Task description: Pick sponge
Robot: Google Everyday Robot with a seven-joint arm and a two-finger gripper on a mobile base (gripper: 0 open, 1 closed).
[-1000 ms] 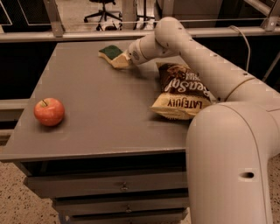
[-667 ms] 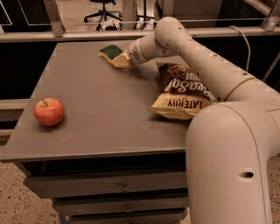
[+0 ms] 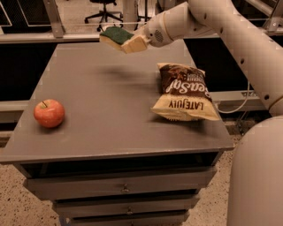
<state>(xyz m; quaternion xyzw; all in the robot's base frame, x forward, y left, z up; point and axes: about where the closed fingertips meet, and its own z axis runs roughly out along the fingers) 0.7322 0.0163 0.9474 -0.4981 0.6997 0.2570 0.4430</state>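
The sponge (image 3: 115, 36), dark green on top with pale yellow foam below, is held in the air above the far part of the grey table (image 3: 106, 114). My gripper (image 3: 134, 42) is shut on its right end, with a pale finger (image 3: 137, 43) pressed against the foam. The white arm reaches in from the upper right. A faint shadow lies on the table under the sponge.
A red apple (image 3: 49, 113) sits near the table's left front. A brown-and-yellow chip bag (image 3: 183, 92) lies at the right. Drawers (image 3: 124, 187) are under the tabletop. An office chair (image 3: 105, 9) and railing stand behind.
The sponge was lying on the far part of the table with the gripper at it; now it is lifted clear of the surface in the gripper.
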